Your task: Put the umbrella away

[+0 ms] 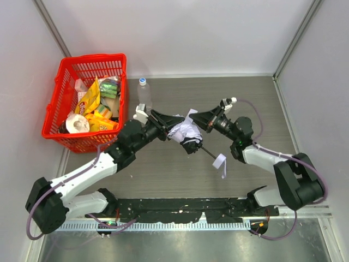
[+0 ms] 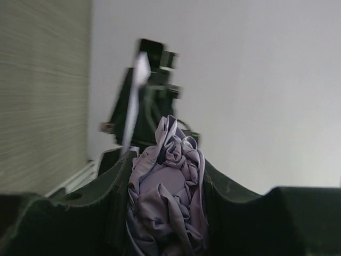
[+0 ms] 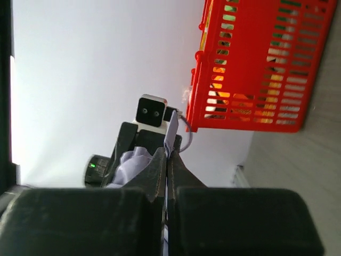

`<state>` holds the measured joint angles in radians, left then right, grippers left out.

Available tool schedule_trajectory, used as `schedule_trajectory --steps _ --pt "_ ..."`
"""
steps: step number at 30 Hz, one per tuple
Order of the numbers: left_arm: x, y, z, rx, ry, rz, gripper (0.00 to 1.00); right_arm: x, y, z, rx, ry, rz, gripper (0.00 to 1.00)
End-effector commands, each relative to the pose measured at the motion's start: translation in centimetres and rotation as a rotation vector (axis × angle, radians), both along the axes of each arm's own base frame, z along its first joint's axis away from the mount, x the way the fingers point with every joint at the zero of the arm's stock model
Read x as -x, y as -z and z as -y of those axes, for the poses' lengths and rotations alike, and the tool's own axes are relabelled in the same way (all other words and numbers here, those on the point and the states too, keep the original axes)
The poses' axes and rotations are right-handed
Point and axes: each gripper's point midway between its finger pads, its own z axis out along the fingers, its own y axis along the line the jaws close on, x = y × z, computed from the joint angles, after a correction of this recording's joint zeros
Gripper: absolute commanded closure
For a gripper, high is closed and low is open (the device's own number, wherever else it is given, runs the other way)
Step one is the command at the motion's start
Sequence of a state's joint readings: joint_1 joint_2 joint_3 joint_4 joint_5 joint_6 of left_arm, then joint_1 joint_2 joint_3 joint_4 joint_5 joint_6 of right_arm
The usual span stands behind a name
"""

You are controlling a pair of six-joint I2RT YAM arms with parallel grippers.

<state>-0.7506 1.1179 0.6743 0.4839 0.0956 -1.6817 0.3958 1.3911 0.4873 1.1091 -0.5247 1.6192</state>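
Note:
The umbrella (image 1: 184,131) is a crumpled pale lavender bundle held above the table's middle. Its black shaft (image 1: 208,152) slants down to the right and ends at a light strap (image 1: 220,162). My left gripper (image 1: 170,126) is shut on the canopy from the left. In the left wrist view the fabric (image 2: 168,181) fills the space between the fingers (image 2: 106,186). My right gripper (image 1: 195,116) is shut on a thin flap of the fabric from the right. In the right wrist view this strip (image 3: 171,133) sticks out of the closed fingertips (image 3: 160,165).
A red basket (image 1: 54,109) full of snack packs and a tape roll stands at the back left; it also shows in the right wrist view (image 3: 256,64). A clear plastic bottle (image 1: 143,93) stands just right of the basket. Walls enclose the table at the left, back and right.

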Motion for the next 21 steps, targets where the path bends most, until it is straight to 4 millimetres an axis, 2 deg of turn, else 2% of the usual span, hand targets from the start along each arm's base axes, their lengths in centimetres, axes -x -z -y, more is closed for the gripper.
schedule_trajectory --steps 1,2,3,5,9,12,14,15,16,17,21 --pt "2.8 2.9 -2.1 -0.348 0.041 -0.112 1.0 -1.8 -5.2 1.8 0.237 0.145 0.344 0.99" --pt "2.7 4.0 -2.7 -0.399 0.025 -0.126 1.0 -1.9 -5.1 2.0 0.295 0.162 0.374 0.99" --pt "2.6 5.1 -3.2 -0.452 0.013 -0.141 1.0 -1.6 -6.9 2.2 0.302 0.185 0.436 0.99" --pt "2.8 7.0 -3.6 -0.506 0.016 -0.174 1.0 -1.4 -8.4 3.0 0.324 0.241 0.511 0.99" --pt "3.1 10.8 -4.9 -0.647 0.001 -0.234 1.0 -0.8 -10.0 4.3 0.284 0.332 0.564 0.99" --pt "3.2 13.2 -5.7 -0.744 -0.002 -0.279 1.0 0.0 -11.1 3.3 0.296 0.332 0.626 0.99" --pt "2.9 13.8 -5.9 -0.768 -0.017 -0.282 1.0 0.7 -11.8 2.8 0.324 0.342 0.679 0.99" --pt "2.5 13.9 -6.2 -0.792 -0.036 -0.275 1.0 0.6 -10.8 2.5 0.392 0.344 0.687 0.99" --pt "2.1 14.5 -6.5 -0.837 -0.052 -0.284 1.0 1.4 -11.7 2.3 0.393 0.354 0.711 0.99" --pt "1.9 14.7 -6.7 -0.866 -0.052 -0.282 1.0 1.7 -11.3 1.7 0.431 0.349 0.732 0.99" --pt "1.8 19.4 -6.6 -0.998 -0.008 -0.391 1.0 2.9 -12.3 1.8 0.486 0.388 0.79 0.99"
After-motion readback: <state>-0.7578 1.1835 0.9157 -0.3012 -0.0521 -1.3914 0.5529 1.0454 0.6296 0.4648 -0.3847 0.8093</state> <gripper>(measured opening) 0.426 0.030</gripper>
